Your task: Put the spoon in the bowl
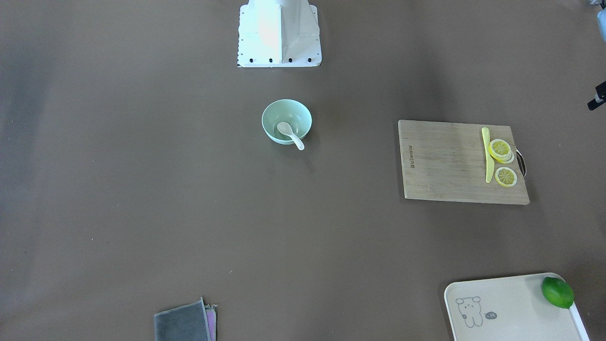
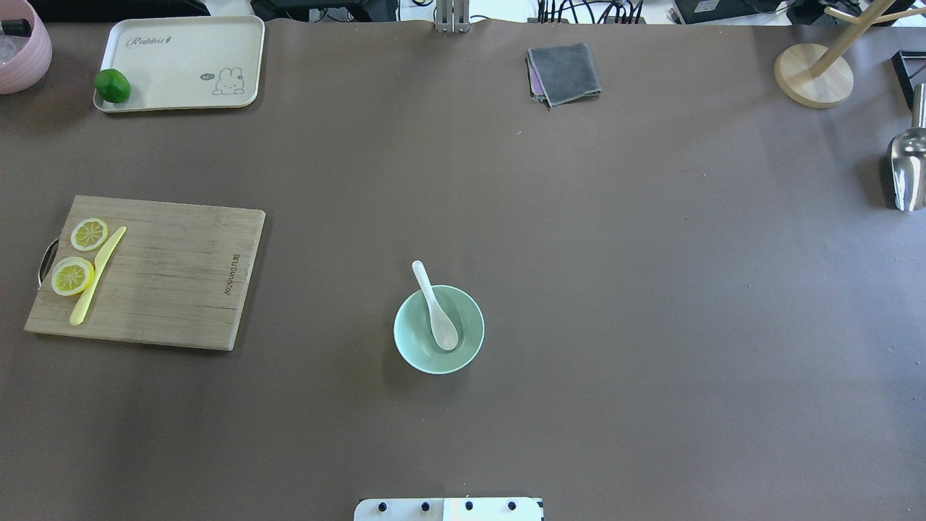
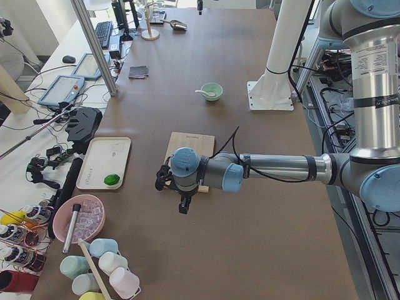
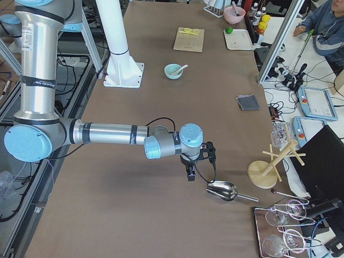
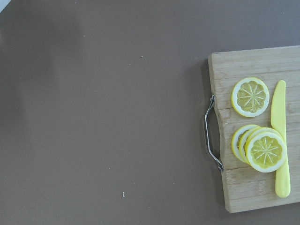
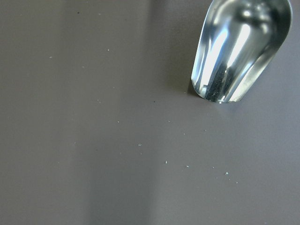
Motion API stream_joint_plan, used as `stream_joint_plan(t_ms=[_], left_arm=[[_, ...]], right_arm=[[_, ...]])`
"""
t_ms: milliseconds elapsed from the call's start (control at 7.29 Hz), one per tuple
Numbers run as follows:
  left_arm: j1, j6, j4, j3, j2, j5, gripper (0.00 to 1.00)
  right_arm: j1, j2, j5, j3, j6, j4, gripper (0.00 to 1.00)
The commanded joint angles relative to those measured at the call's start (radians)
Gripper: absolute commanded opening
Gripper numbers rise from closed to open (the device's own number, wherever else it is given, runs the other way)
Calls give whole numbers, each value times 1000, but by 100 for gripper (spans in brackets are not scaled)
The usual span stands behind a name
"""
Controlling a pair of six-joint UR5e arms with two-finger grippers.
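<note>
We are looking at a robotics lab rather than a kitchen: a long brown-covered table [image 2: 651, 289] has a white robot column [image 3: 282, 50] bolted at its edge, and a grey jointed arm [image 3: 275, 167] reaches over it. In the left side view, a side bench holds a teach pendant [image 3: 62, 92] at ten o'clock and a keyboard [image 3: 103, 31] at eleven. In the right side view an operator [image 4: 328, 24] sits at two o'clock.

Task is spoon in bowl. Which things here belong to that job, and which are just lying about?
Job: white soup spoon, resting in the mint-green bowl.
Lying about: cutting board, lemon slices, yellow knife, lime, cream tray, grey cloth, metal scoop.
</note>
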Motion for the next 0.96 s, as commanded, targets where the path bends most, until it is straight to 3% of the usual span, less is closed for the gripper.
stream_joint_plan(t_ms=[0,824], left_arm=[[-3,1,-3,-17,20,5,98],[-3,2,-10,-23,0,-1,98]], right_arm=[[9,-27,12,25,-2,1,100],[27,-34,6,22,-10,1,100]])
